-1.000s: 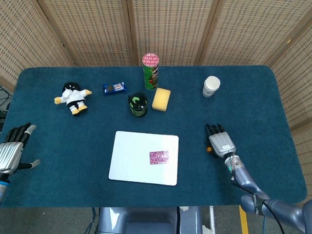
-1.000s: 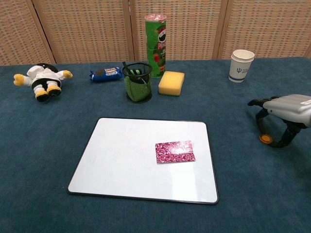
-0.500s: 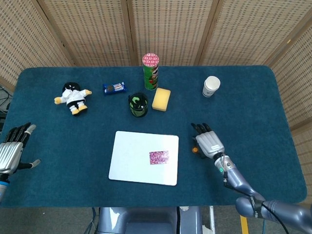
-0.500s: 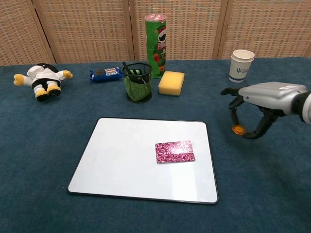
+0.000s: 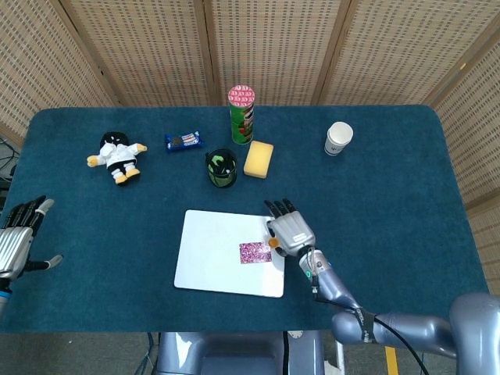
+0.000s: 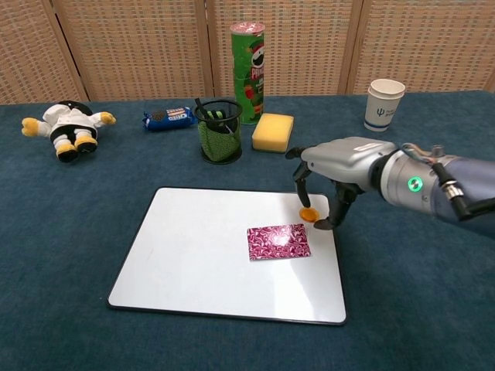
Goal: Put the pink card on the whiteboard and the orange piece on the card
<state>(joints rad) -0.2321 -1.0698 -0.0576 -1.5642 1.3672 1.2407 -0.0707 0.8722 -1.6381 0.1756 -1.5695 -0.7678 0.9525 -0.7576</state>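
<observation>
The pink card (image 6: 278, 241) lay flat on the whiteboard (image 6: 193, 255), toward its right side, so that half of the task looked done. The right hand (image 6: 332, 166) hovered over the board's far right corner, pinching the orange piece (image 6: 308, 214) between thumb and a fingertip, the other fingers stretched out forward, away from it. The piece hung just beyond the card's far right corner, close above the board and not yet over the card. In the head view it showed as an orange dot (image 5: 273, 243) at the hand's (image 5: 291, 232) left edge, just right of the card (image 5: 255, 251).

The left hand (image 5: 17, 244) sat well away at the counter's (image 6: 62, 232) left edge, fingers spread, holding nothing.

The main risk, as I judged it, was releasing too soon: the piece was small and round, and let go from where it hung it would land on bare board, or roll off the card's edge. The card was thin and loose on a slick surface, so a fingertip dragging across it as the hand came down could push it askew or off the board. A pinch this slight might also drop the piece on the way over. The pen cup (image 6: 219, 131) and sponge (image 6: 273, 131) stood well clear on the far side.
</observation>
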